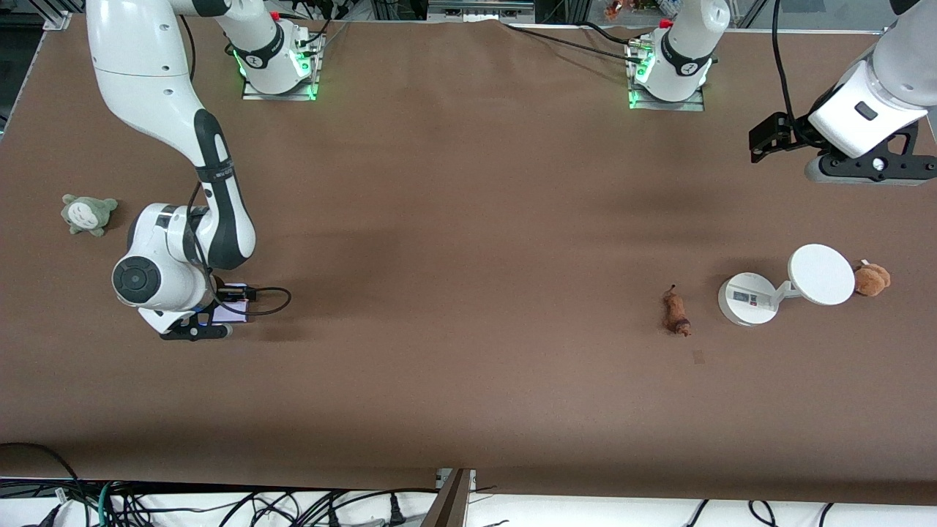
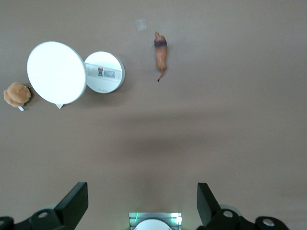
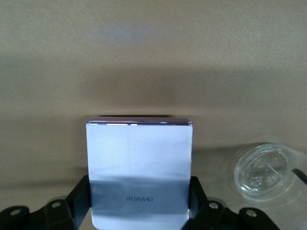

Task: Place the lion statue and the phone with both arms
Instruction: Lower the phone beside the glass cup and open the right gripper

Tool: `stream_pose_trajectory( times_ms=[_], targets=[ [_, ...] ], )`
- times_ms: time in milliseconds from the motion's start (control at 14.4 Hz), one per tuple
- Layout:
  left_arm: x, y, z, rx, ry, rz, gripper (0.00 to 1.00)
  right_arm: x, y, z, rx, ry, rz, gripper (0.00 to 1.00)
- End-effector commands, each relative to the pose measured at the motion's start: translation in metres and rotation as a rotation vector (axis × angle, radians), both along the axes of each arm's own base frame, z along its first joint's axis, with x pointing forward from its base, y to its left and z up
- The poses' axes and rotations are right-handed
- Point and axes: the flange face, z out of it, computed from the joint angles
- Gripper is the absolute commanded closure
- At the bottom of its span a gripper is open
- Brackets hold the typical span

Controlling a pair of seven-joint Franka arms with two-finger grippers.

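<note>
Phone (image 3: 139, 172) — flat lavender slab, clamped in right gripper (image 3: 139, 211) fingers, seemingly on table; left gripper (image 2: 142, 203) fingers apart.

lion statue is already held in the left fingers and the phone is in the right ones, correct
Not quite. The front view shows the lion statue lying on the table beside the white device; the left gripper is open, holding nothing. The right gripper does hold the phone.
</note>
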Motion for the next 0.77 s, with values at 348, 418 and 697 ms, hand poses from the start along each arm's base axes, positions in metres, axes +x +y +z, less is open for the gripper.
stream_pose_trajectory(
  times_ms=[348, 418, 697],
  targets=[
    [0.007, 0.049, 0.008, -0.019, -0.067, 0.043, 0.00, 0.011, 0.007, 0.027, 0.039, -0.030, 0.018, 0.00],
    [0.009, 0.050, 0.014, -0.022, -0.084, 0.049, 0.00, 0.019, 0.014, 0.041, 0.047, -0.030, 0.028, 0.00],
    [0.021, 0.044, 0.023, -0.010, -0.111, 0.044, 0.00, 0.042, 0.060, 0.116, 0.071, 0.053, 0.080, 0.00]
  ],
)
